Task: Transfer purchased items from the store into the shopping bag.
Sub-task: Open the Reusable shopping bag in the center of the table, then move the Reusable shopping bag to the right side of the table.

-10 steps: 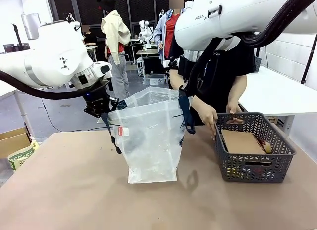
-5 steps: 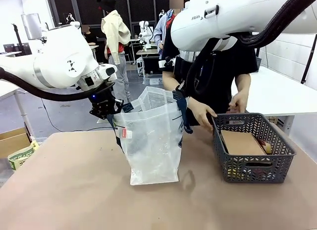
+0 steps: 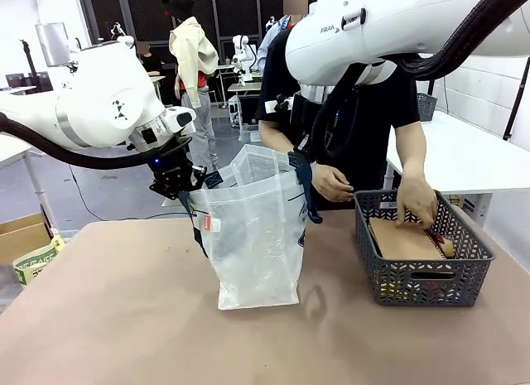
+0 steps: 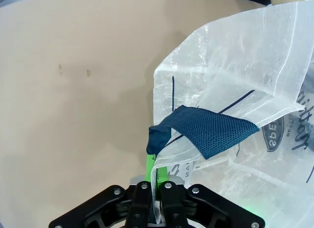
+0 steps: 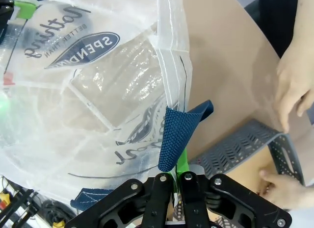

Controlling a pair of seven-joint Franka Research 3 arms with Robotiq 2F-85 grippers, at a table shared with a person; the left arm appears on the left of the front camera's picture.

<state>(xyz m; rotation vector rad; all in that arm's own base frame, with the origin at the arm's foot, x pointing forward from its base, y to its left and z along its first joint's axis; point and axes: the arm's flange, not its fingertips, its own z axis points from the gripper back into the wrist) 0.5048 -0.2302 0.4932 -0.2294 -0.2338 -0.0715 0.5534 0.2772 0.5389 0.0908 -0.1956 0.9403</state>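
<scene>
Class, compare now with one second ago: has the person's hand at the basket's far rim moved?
Yes. Judged against the basket, the hand has left its far rim and come down, toward picture right, onto the flat brown notebook inside.

"SPEND" on the shopping bag (image 5: 84, 47)

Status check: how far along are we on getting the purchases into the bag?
Done: the left gripper and right gripper are each shut on the top edge of the shopping bag, holding it open and upright. In hand: the person's hand rests on the brown notebook in the basket. Left: that notebook and the small packaged goods beside it.
</scene>
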